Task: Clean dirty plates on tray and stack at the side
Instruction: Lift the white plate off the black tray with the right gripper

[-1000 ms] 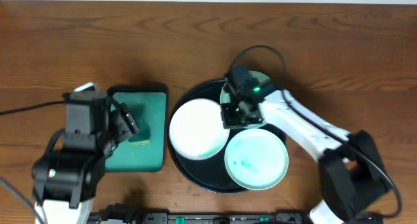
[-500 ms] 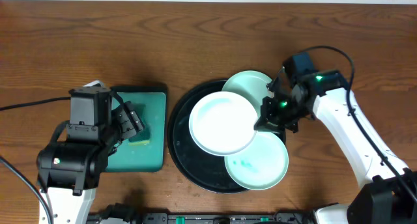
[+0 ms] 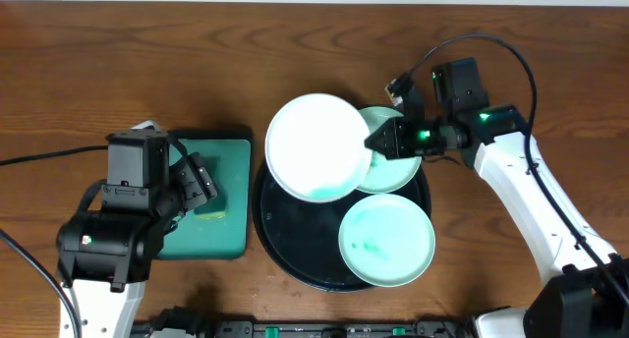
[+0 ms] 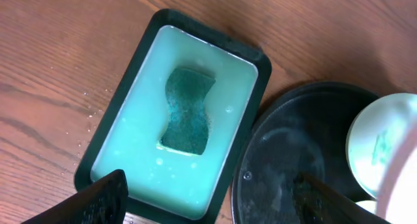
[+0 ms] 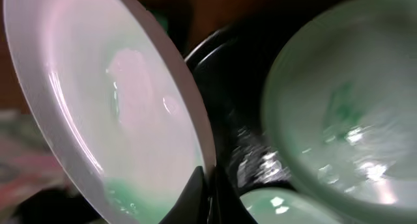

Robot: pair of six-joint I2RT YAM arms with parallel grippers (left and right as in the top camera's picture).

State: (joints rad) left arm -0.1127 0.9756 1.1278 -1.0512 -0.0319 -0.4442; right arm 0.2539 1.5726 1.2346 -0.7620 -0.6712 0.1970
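Observation:
My right gripper [image 3: 376, 141] is shut on the right rim of the white plate [image 3: 316, 146] and holds it tilted above the back of the black tray [image 3: 270, 230]. Green smear shows along the plate's lower edge [image 5: 117, 100]. One mint plate [image 3: 393, 171] lies at the tray's back right, partly hidden by the white one. Another mint plate [image 3: 386, 240] with green smears lies at the tray's front right. My left gripper [image 3: 197, 181] hangs open over the teal tray [image 3: 211, 238], empty.
The teal tray [image 4: 260, 74] holds soapy water and a dark green sponge [image 4: 187, 110]. It sits just left of the black tray [image 4: 293, 152]. Bare wooden table lies behind and to the far right. Cables run along the left and front edges.
The white plate has left the tray's left half and now hangs tilted in my right gripper, higher and farther back. The right arm swung out to the right. The left arm barely moved.

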